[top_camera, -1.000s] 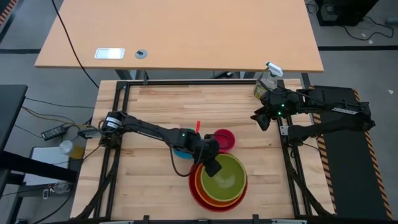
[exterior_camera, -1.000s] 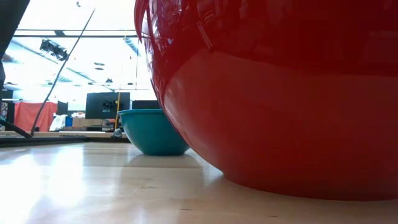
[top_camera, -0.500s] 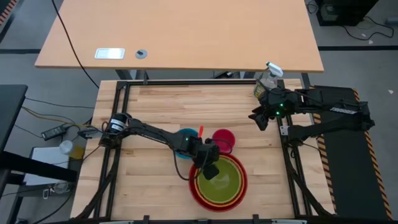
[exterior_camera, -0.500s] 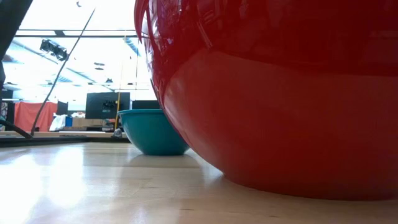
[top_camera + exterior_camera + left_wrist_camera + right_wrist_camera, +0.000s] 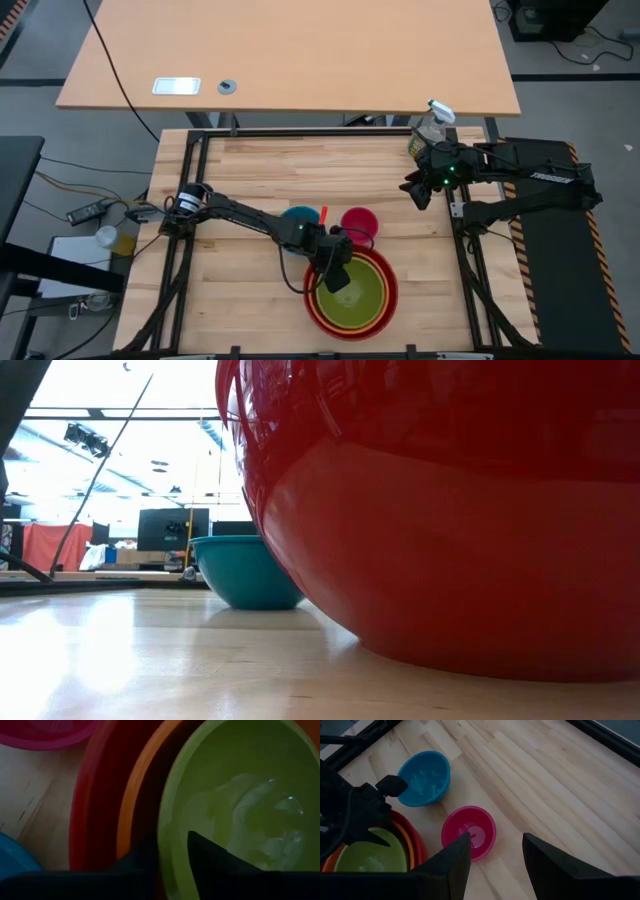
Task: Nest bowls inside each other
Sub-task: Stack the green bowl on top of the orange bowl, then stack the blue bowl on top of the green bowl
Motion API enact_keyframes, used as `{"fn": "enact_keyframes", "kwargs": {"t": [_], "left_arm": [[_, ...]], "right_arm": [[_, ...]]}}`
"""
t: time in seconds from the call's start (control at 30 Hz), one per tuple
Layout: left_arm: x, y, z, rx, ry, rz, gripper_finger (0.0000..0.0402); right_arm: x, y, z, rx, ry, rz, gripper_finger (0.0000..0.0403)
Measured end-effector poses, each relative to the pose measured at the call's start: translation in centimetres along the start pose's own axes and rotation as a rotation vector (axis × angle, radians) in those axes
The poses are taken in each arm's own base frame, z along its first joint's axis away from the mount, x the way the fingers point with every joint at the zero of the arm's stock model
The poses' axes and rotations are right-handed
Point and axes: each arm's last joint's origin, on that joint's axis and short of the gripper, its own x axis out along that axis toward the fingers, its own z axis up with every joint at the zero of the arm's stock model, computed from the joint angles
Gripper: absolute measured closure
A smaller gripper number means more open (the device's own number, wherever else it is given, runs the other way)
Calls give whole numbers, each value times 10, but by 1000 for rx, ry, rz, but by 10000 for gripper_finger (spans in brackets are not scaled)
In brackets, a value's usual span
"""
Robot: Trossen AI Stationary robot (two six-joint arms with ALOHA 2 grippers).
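The lime green bowl (image 5: 240,795) sits in the orange bowl (image 5: 135,795), which sits in the red bowl (image 5: 352,322) near the table's front edge. My left gripper (image 5: 337,275) is open at the stack's left rim. One finger (image 5: 205,857) is inside the green bowl and the other (image 5: 145,860) outside it. The blue bowl (image 5: 298,215) and the small pink bowl (image 5: 358,222) stand on their bases just beyond the stack. My right gripper (image 5: 418,190) hangs open above the table's right side, holding nothing. My left gripper comes slanting down from the table's left and straddles the green bowl's rim (image 5: 167,850). Whether either finger touches that rim, I cannot tell. The green bowl rests level in the orange one.
A clear spray bottle (image 5: 430,130) stands at the far right corner, beside the right arm. Black frame rails (image 5: 185,200) run along the table's edges. Bare wood (image 5: 250,170) lies across the far left part. In the low view the red bowl (image 5: 430,510) fills the foreground.
My left gripper has gone down and a little toward the table's near edge with the green bowl's rim. The green bowl, earlier raised above the orange one, now sits lower, settled inside it. My right arm has kept still.
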Motion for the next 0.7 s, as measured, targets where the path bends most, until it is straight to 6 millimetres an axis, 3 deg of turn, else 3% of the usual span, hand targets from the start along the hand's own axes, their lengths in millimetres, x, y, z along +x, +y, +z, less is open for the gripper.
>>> {"fn": "enact_keyframes", "kwargs": {"t": [0.27,0.57,0.7], "left_arm": [[-5,0,1,6,1,-13,252],[-33,3,11,-16,-44,-51,250],[-58,13,18,-39,-56,-68,250]], "right_arm": [[0,0,0,0,0,0,218],[0,0,0,-4,-1,1,218],[0,0,0,-3,-3,2,218]]}}
